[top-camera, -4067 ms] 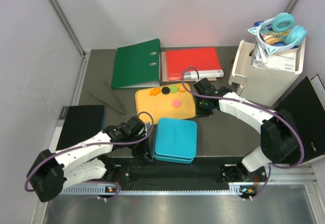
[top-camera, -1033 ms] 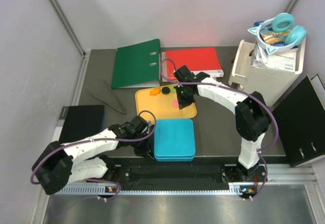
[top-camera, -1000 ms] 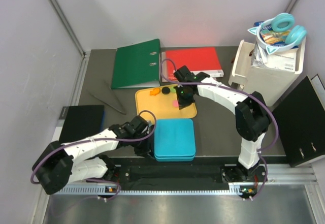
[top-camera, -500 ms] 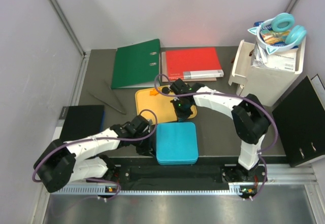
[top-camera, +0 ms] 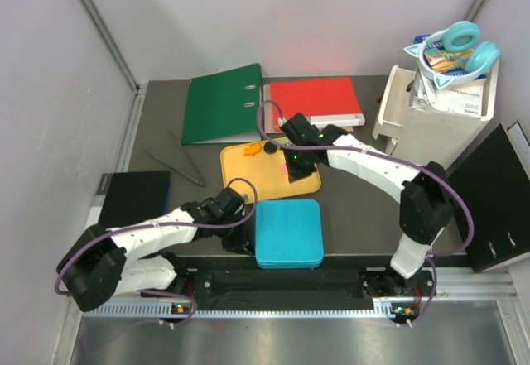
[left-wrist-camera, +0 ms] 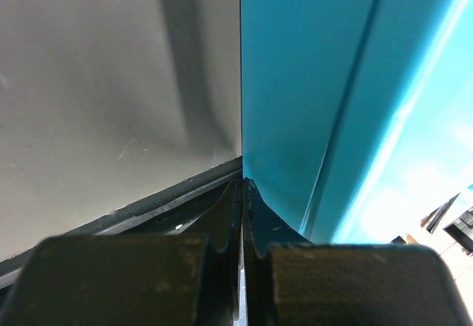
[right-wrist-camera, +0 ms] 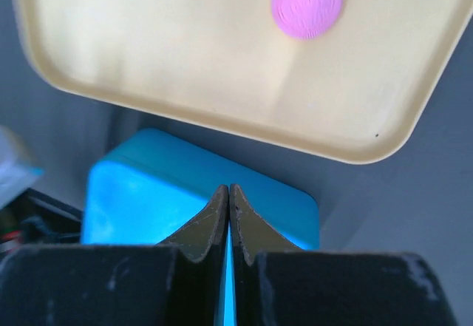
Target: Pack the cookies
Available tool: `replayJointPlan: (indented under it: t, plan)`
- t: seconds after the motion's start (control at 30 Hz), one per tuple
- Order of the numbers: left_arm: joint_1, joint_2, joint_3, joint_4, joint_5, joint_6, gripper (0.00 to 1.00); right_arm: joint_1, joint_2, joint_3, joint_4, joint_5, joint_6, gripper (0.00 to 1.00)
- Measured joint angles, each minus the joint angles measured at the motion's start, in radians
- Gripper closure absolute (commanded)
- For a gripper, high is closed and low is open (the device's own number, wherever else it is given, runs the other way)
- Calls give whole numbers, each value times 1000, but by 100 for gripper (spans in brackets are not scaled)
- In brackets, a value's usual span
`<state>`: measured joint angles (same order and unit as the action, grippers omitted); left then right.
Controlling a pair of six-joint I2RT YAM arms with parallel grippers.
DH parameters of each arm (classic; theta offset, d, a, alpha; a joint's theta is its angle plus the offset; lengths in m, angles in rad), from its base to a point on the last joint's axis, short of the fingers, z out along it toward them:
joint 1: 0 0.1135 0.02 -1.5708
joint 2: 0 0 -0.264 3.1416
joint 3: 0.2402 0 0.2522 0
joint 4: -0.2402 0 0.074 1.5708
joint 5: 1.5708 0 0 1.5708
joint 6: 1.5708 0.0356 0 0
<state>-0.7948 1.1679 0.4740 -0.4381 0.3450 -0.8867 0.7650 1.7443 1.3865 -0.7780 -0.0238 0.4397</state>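
A yellow tray (top-camera: pixel 248 176) lies mid-table with an orange cookie (top-camera: pixel 248 151) and a black cookie (top-camera: pixel 270 146) at its far edge. A pink cookie (right-wrist-camera: pixel 306 4) lies on the tray (right-wrist-camera: pixel 185 82) in the right wrist view. My right gripper (top-camera: pixel 296 176) is shut and empty above the tray's near right part, its tips (right-wrist-camera: pixel 228 189) over the closed teal box (right-wrist-camera: pixel 148 200). The arm hides other cookies. My left gripper (top-camera: pixel 246 234) is shut, tips (left-wrist-camera: pixel 242 185) against the left side of the teal box (left-wrist-camera: pixel 310 82), which also shows in the top view (top-camera: pixel 287 232).
A green binder (top-camera: pixel 222 103) and a red folder (top-camera: pixel 313 103) lie at the back. A white bin (top-camera: pixel 435 117) with headphones stands at the back right. Black folders lie at the far left (top-camera: pixel 131 204) and far right (top-camera: pixel 497 199). A dark tool (top-camera: pixel 186 162) lies left of the tray.
My right gripper dipped toward the teal box and came back a little over the tray. The teal box has slid slightly right and nearer. My left gripper has followed its left side.
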Motion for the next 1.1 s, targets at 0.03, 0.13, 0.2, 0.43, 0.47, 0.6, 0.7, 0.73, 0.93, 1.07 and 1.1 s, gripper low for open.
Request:
replayJointPlan:
  t: [0.03, 0.13, 0.2, 0.43, 0.47, 0.6, 0.7, 0.73, 0.93, 1.07, 1.1]
  plan:
    - [0, 0, 2, -3, -3, 1, 100, 0, -8, 25, -4, 7, 0, 100]
    - [0, 0, 14, -12, -17, 8, 100, 0, -80, 78, 9, 2, -4, 100]
    - [0, 7, 26, -16, -28, 14, 100, 6, -172, 71, 22, -24, -16, 100]
    - [0, 47, 61, -38, -67, 23, 98, 156, -603, -249, 126, -69, -29, 100]
    - [0, 53, 64, -40, -73, 23, 98, 179, -655, -313, 128, -73, -18, 100]
    - [2, 81, 72, -45, -80, 26, 99, 203, -784, -554, 157, -100, 55, 100]
    - [2, 105, 80, -48, -82, 29, 99, 203, -802, -653, 172, -126, 109, 100]
    - [2, 111, 82, -49, -82, 30, 99, 203, -802, -676, 191, -136, 125, 100]
    - [2, 129, 97, -63, -89, 45, 99, 203, -787, -719, 318, -172, 193, 100]
    - [2, 129, 104, -66, -97, 49, 99, 203, -714, -737, 406, -205, 218, 100]
    - [2, 129, 104, -68, -97, 49, 99, 203, -691, -754, 425, -213, 222, 100]
